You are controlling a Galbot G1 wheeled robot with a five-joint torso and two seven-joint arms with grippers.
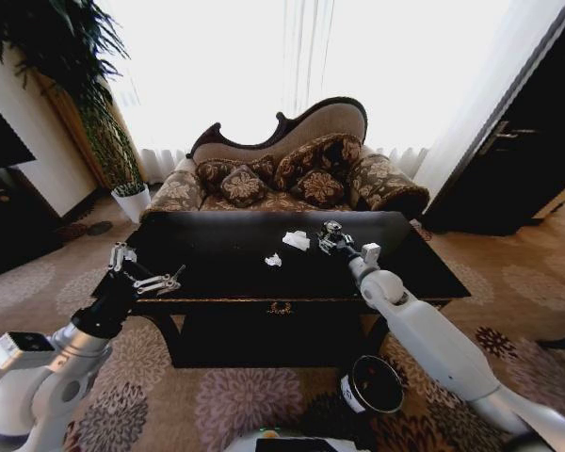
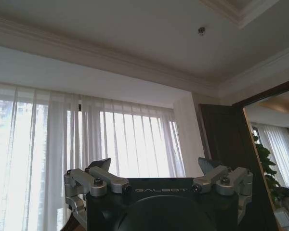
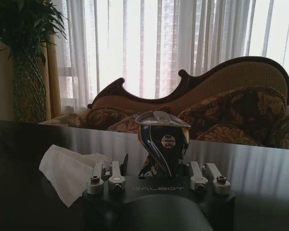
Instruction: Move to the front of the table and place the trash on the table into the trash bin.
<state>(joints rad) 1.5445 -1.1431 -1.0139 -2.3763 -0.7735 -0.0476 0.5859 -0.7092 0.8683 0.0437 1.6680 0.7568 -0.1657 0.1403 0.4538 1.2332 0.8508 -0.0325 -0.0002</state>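
The trash bin (image 1: 375,384) sits on the carpet near me, in front of the table (image 1: 217,268). My left gripper (image 1: 143,268) waits wide open by the table's left edge. Farther out on the tabletop, my right gripper (image 1: 333,236) hugs the dark can (image 3: 164,143). A white paper wad (image 1: 297,240) lies just beside it, and a tiny scrap (image 1: 273,260) lies near.

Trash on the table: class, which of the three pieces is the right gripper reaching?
The crushed dark can with the silver top, standing between the fingers of the right gripper. The larger white paper wad lies beside it; the tiny scrap lies farther off.
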